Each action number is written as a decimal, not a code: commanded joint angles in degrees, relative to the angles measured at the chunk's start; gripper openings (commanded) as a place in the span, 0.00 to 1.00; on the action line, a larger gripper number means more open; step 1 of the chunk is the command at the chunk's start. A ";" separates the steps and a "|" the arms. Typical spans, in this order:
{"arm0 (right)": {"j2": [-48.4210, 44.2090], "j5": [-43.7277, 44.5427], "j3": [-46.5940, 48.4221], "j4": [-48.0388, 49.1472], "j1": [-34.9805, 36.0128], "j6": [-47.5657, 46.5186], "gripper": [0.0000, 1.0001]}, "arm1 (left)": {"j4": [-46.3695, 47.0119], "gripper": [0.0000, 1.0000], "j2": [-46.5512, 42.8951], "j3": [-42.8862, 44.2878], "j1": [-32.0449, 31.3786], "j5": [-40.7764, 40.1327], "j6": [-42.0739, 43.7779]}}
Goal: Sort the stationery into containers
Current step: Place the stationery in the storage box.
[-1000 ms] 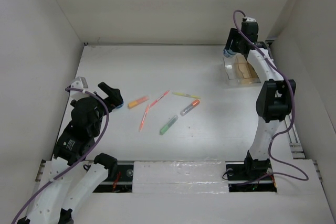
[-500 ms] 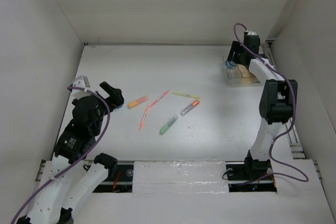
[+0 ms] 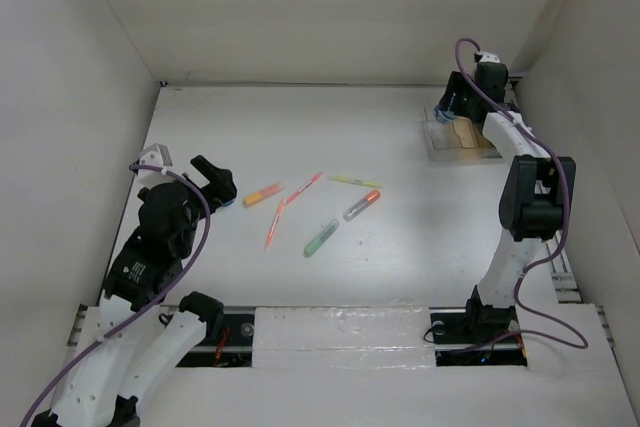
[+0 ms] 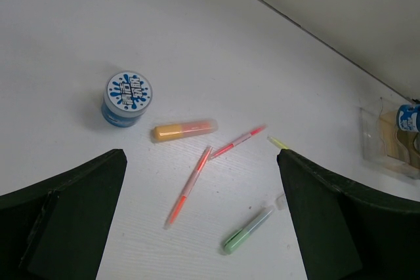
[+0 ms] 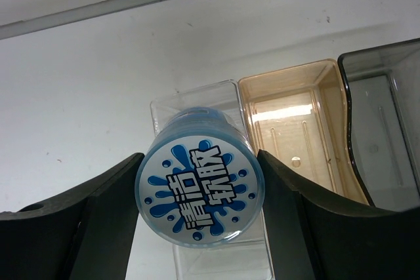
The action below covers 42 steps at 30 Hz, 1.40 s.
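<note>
Being gripped between closed right fingers (image 5: 98,221), pot (image 5: 199,196) is hanging over clear left compartment (image 5: 216,100) of organiser (image 3: 480,150), far right. Pot is best being centred within walls and lowered upright before being released. Left fingers (image 4: 65,214) are being held wide apart, gripping nothing, over second pot (image 4: 128,98) standing on worktop (image 4: 197,37), left.

organiser (image 5: 283,121): clear/amber glossy plastic | pot (image 5: 199,193): glossy printed lid | table (image 4: 197,44): matt white

Open table (image 3: 400,152) between pens (image 3: 321,237) and organiser (image 3: 462,139); wall (image 3: 590,67) close beside organiser.
</note>
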 commanded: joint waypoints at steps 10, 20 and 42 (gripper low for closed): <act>2.22 -3.12 6.01 4.58 0.39 -1.78 0.00 | 2.61 1.00 0.75 0.05 0.20 0.33 0.69; 5.03 -4.35 6.72 3.35 0.39 -1.78 0.00 | 2.61 1.00 0.76 0.05 0.20 0.33 0.69; 9.43 -1.36 11.29 -1.83 0.92 -3.45 0.07 | 3.14 1.00 1.29 0.05 0.20 1.39 1.22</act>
